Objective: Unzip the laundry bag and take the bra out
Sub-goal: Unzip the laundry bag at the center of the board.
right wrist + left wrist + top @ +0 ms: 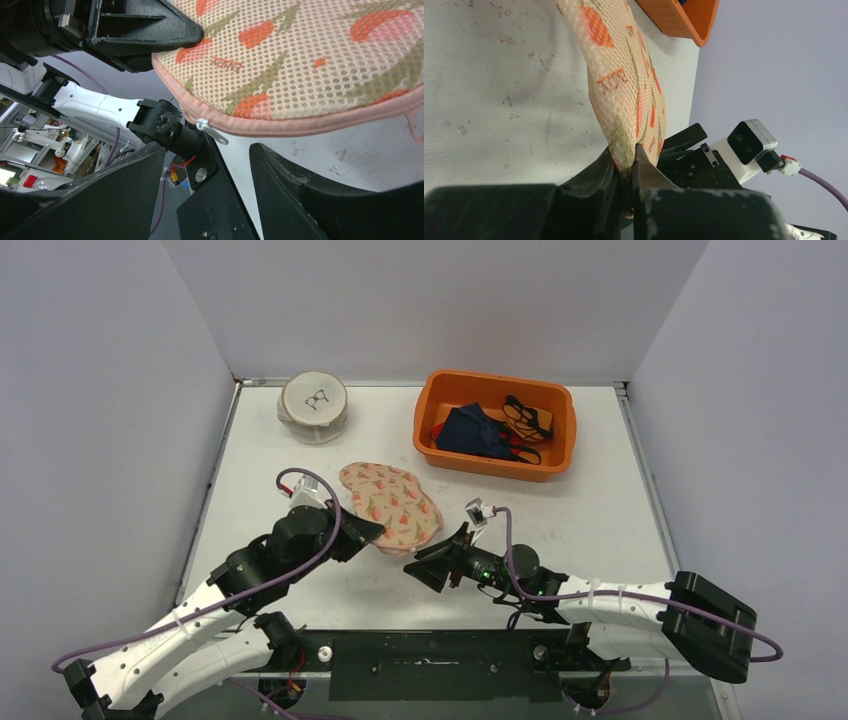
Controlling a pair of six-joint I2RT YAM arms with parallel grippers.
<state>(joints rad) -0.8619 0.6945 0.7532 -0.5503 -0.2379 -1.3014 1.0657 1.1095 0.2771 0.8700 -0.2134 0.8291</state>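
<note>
The laundry bag (390, 505) is a pink-edged mesh pouch with orange and green prints, held up off the white table by my left gripper. Its zip runs shut along the near edge (320, 122), and the white zipper pull (212, 131) hangs at the corner. My left gripper (365, 532) is shut on the bag's near left edge, with mesh pinched between the fingers (628, 160). My right gripper (420, 565) is open just short of the bag. The zipper pull hangs just beyond its fingertips (207, 147), touching neither finger. The bra is hidden.
An orange bin (560, 400) with dark clothes stands at the back right, and its corner (684, 20) appears in the left wrist view. A round white mesh pouch (315, 407) sits at the back left. Grey walls enclose the table.
</note>
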